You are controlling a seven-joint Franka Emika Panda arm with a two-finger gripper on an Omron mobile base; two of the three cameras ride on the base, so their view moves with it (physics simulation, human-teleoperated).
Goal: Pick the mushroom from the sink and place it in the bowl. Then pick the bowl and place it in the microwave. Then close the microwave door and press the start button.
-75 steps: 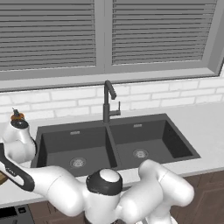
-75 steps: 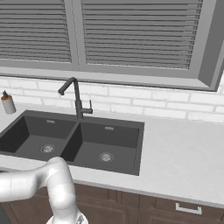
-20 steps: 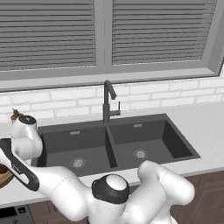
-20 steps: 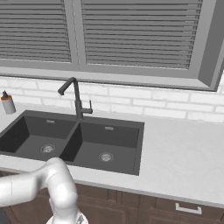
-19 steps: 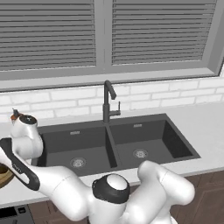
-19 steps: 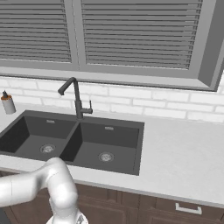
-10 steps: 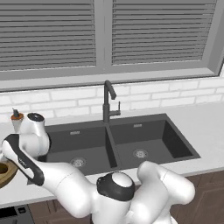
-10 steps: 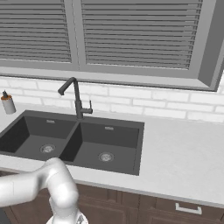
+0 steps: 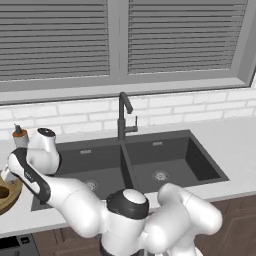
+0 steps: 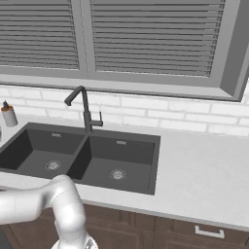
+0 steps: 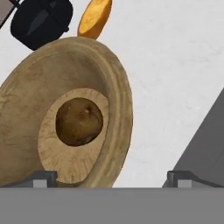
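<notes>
In the hand view the light-brown wooden bowl (image 11: pixel 109 83) lies close below my hand on the white counter. The brown mushroom (image 11: pixel 79 121) rests on the bowl's flat bottom. My gripper (image 11: pixel 113 178) is open, one fingertip over the bowl's inside and the other out past its rim, over the sink's dark edge. In the left base view the arm reaches far left, where part of the bowl (image 9: pixel 7 199) shows at the picture's edge. The dark double sink (image 9: pixel 137 165) with its black faucet (image 9: pixel 123 116) holds nothing that I can see. The microwave and its door are out of view.
A black pot (image 11: pixel 41 19) and an orange rounded thing (image 11: pixel 94 17) sit on the counter just beyond the bowl. A soap bottle (image 9: pixel 19 136) stands by the wall left of the sink. White counter (image 10: pixel 204 165) stretches to the right of the sink.
The arm's upper links have swung a little to the right and more of the bowl now shows at the left edge. The jaws have stayed open.
</notes>
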